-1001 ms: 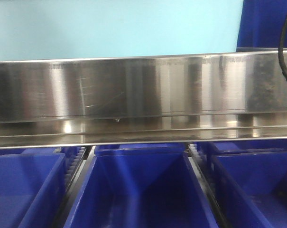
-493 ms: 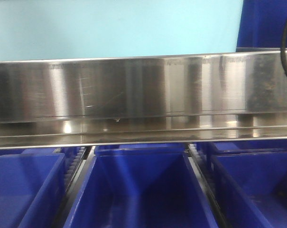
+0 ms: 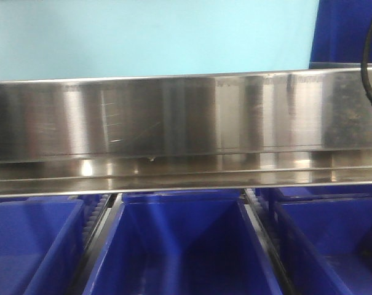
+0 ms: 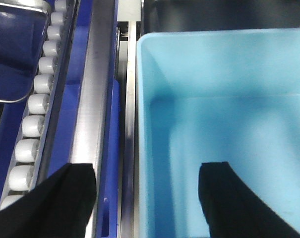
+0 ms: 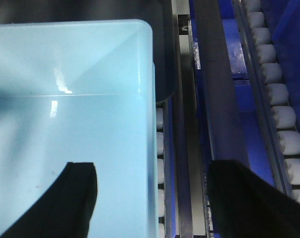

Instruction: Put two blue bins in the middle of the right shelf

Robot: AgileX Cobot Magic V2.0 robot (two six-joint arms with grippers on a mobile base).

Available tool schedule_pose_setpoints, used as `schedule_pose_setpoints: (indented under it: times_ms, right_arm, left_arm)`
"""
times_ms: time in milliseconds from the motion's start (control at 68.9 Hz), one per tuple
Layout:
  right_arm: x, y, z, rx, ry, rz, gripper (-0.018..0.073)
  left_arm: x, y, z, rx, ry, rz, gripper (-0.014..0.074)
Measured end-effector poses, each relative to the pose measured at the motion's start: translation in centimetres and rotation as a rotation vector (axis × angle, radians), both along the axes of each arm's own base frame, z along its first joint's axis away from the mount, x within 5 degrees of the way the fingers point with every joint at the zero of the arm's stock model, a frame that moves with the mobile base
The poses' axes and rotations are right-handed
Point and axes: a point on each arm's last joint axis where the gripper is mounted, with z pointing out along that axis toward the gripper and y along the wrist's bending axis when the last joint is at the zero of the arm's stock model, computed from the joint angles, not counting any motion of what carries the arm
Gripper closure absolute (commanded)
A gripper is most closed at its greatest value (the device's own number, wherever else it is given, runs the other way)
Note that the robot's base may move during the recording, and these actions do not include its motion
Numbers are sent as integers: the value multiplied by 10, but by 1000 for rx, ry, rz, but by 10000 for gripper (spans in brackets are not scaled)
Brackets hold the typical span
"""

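our left claw [image 4: 147, 168] and right claw [image 5: 152, 166] gape wide, each astride a wall of the empty pale blue bin [image 4: 229, 114]; dark blue bins [image 3: 179, 246] sit empty under the steel shelf rail [image 3: 173, 117].

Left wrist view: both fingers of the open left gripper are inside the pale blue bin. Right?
No. The left wrist view shows only one finger inside the pale blue bin. The other is outside its wall, by the steel rail. The left gripper is open, straddling that wall.
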Motion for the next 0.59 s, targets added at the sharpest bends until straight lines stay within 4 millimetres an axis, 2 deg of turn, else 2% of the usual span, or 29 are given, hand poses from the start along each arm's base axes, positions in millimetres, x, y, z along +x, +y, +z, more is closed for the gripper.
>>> schedule_pose_setpoints:
  times_ms: [595]
  right_arm:
    - [1,0,1,3,-13,2,198]
  left_arm:
    - [3,-3,3,-27,-40,-21,237]
